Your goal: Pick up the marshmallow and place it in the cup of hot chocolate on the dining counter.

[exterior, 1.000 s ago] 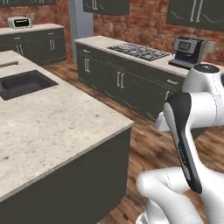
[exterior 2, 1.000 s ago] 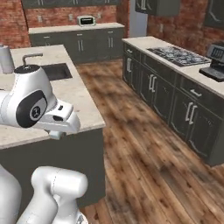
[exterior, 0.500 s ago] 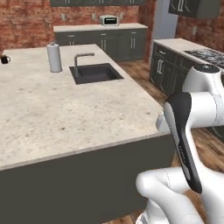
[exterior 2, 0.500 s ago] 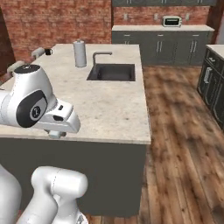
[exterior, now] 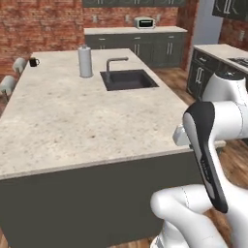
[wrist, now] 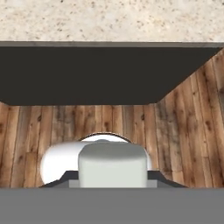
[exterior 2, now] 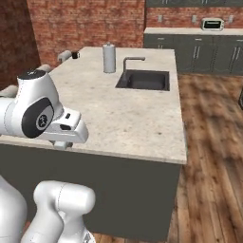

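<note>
**Mia:** Where is the marshmallow [wrist: 112, 162]?

**Ben:** The pincer [wrist: 112, 176] has it. The two dark tips are pressed in on its sides, so the little white block sits snug between them.

**Mia:** Why hold it so tight?

**Ben:** I think so it won't drop while it is carried. It is soft and tiny, and a loose hold could let it slip.

**Mia:** And where is the cup of hot chocolate [exterior: 34, 62]?

**Ben:** Way over at the far corner of the counter [exterior: 72, 121], near the stools [exterior: 7, 83]. It is well apart from the marshmallow. The tall pale cylinder [exterior: 85, 61] and the sink [exterior: 128, 79] are on the far half of the counter too, off to one side of the cup.

**Mia:** Why is the cup there?

**Ben:** My guess is someone on a stool would drink from it.

**Mia:** How is the arm [exterior: 208, 145] standing?

**Ben:** It is folded up close to its own body, by the near edge of the counter. The hand is higher than the counter top and points down at the wooden floor [wrist: 109, 118] (you can see the dark side of the counter above it).

**Mia:** So the marshmallow is not in the cup yet?

**Ben:** Not yet. I think the arm has to get much nearer to the cup.
</note>
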You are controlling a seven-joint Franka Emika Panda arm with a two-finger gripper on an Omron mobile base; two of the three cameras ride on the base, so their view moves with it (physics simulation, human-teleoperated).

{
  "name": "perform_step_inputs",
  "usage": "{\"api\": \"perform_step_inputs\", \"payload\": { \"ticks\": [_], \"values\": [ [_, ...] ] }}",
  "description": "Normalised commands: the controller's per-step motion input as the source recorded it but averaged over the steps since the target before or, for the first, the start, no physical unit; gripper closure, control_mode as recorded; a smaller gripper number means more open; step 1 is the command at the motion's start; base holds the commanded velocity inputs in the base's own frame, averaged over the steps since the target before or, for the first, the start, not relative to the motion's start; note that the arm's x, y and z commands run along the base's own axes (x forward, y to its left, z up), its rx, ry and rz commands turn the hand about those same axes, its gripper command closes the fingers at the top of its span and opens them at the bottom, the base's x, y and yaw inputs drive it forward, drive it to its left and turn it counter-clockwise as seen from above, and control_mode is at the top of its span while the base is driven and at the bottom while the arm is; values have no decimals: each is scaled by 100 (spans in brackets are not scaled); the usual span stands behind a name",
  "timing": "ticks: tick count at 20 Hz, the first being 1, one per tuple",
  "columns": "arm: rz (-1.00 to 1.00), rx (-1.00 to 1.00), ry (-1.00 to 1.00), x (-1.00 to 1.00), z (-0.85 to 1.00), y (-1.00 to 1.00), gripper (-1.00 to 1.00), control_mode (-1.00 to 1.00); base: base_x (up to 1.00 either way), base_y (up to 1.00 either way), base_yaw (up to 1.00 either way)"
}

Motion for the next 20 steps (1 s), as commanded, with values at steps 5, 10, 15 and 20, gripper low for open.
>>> {"api": "perform_step_inputs", "payload": {
  "ticks": [5,10,15,20],
  "values": [
    [0,0,0,0,0,0,100,100,0,98,-11],
    [0,0,0,0,0,0,100,100,-12,100,-3],
    [0,0,0,0,0,0,100,100,0,100,0],
    [0,0,0,0,0,0,100,100,0,100,-6]
  ]
}}
